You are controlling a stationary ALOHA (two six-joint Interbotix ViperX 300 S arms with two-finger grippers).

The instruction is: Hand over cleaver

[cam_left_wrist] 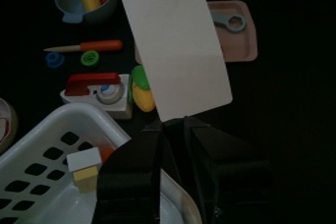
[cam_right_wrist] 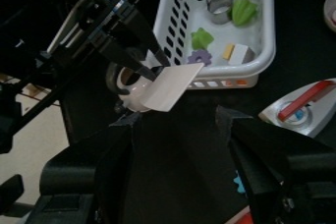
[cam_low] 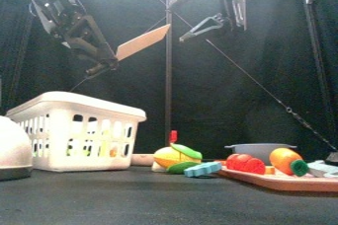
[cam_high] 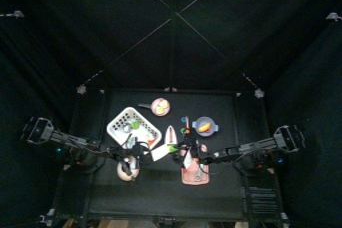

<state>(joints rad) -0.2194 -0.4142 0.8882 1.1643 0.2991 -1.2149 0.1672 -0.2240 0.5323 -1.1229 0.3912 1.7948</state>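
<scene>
Left fingers [cam_low: 103, 63] clamp the cleaver [cam_low: 142, 42] aloft; right fingers [cam_low: 211, 20] hang spread wide beside it.

1. Both arms are black and grey from base to wrist, built of slim tube-like links joined by blocky, boxy joint housings.
2. The left gripper [cam_low: 103, 59] has two long, flat black fingers with a dull, matte surface; just behind them sits a wider black bracket with grey metal edges catching the light.
3. The right gripper [cam_low: 201, 29] carries the same pair of thin black fingers, hung from a frame of narrow dark bars.
4. Seen from its own wrist, the right gripper's [cam_right_wrist: 176, 120] fingers are broad, thick and rounded at the base.
5. Thin black cables run along the links behind each gripper.
</scene>
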